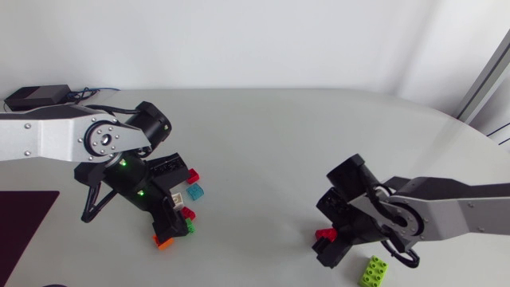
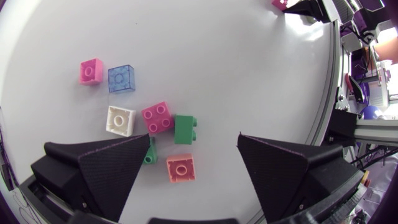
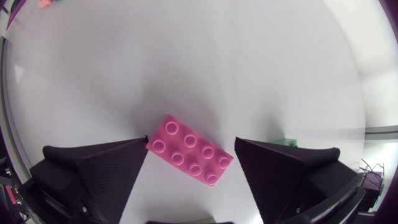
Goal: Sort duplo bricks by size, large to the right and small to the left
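Note:
My left gripper (image 1: 172,214) hangs open over a cluster of small bricks. In the left wrist view its gripper (image 2: 193,142) frames a green brick (image 2: 184,129), a salmon brick (image 2: 180,168) and a second green brick (image 2: 150,151), touching none. Ahead lie a pink four-stud brick (image 2: 157,118), a white brick (image 2: 120,120), a clear blue brick (image 2: 122,79) and a small pink brick (image 2: 91,71). My right gripper (image 3: 191,142) stands open around a long pink eight-stud brick (image 3: 189,158), which looks red from above (image 1: 324,234). A lime brick (image 1: 373,271) lies beside it.
A dark mat (image 1: 24,219) lies at the front left of the white table (image 1: 263,151). A black box with cables (image 1: 36,97) sits at the back left. Bare tabletop stretches between the two arms.

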Motion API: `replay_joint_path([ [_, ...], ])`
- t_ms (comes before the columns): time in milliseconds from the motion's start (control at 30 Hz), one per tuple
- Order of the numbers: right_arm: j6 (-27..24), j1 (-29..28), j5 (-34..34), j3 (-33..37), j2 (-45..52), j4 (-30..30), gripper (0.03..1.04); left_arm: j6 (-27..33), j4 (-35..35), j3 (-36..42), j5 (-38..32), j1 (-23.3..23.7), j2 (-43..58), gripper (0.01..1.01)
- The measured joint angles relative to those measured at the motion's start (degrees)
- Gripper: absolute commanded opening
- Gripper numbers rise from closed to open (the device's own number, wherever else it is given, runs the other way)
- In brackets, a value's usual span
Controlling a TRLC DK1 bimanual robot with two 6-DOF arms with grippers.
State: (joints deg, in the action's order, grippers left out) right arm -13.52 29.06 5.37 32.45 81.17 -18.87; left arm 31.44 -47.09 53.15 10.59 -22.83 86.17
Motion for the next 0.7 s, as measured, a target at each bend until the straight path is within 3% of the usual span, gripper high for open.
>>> replay_joint_path([
  [167, -5.97, -11.04, -1.01, -0.11, -0.13, 0.94, 0.99, 0.0, 0.68, 0.0, 0.02, 0.0, 0.02, 0.982],
  [267, -8.46, -14.78, -2.32, -0.83, -1.25, 0.59, 0.99, 0.0, 0.83, 0.0, 0.02, -0.04, 0.02, 0.982],
  [700, -7.93, -12.92, -4.55, -1.75, -10.78, -5.51, 0.99, 0.0, 0.81, 0.02, 0.17, -0.52, -0.09, 0.982],
])
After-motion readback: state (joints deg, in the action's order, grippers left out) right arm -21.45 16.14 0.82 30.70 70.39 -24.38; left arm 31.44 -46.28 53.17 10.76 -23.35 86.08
